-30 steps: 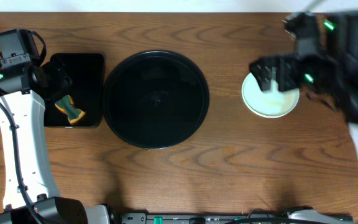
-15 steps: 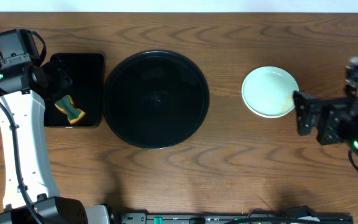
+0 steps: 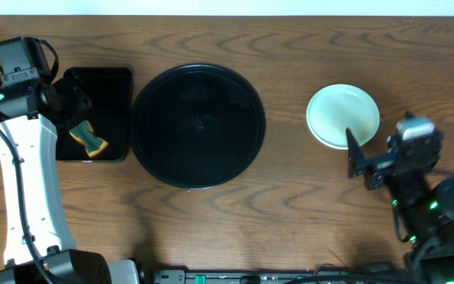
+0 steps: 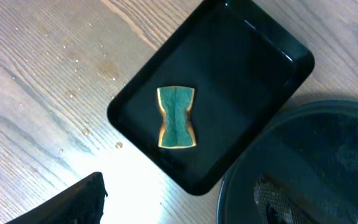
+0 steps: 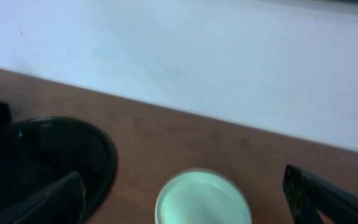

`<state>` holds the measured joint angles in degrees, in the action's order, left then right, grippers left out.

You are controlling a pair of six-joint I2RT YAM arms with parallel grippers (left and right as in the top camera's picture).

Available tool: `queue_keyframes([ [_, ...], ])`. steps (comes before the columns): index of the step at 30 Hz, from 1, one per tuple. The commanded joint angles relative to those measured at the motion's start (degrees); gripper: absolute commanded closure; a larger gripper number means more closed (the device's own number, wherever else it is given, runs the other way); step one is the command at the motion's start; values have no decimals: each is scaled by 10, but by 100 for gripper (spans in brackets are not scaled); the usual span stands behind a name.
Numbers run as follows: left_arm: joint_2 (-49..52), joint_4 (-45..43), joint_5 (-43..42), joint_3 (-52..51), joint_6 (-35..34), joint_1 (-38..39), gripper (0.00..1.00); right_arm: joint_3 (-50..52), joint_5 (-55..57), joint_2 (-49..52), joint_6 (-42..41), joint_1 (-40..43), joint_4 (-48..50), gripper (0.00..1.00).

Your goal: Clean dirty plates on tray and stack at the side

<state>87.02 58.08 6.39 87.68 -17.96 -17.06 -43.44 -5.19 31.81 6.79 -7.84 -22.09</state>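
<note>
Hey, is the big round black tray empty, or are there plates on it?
Empty. The overhead view shows the round tray bare; the only plate in view sits off it on the table.

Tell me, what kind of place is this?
Probably a robot practice bench, not a real kitchen: two robot arms at a wooden table, a sponge in a small tray, and a plate beside a big black tray.

Left tool (image 3: 75, 106) and right tool (image 3: 358, 158) both hang spread wide, holding nothing.
</note>
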Motion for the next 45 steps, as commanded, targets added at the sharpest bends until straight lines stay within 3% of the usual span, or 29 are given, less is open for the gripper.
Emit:
queue_keyframes([
  [1,2,2,3,4,3,-2,22,119,-15,-63,-42,9,66,1],
  [8,2,2,3,4,3,-2,22,324,-10,-190,-91,20,194,1],
  [15,2,2,3,4,3,-2,22,427,-2,-272,-91,20,215,1],
  [45,2,2,3,4,3,-2,22,431,17,-292,-89,18,181,1],
])
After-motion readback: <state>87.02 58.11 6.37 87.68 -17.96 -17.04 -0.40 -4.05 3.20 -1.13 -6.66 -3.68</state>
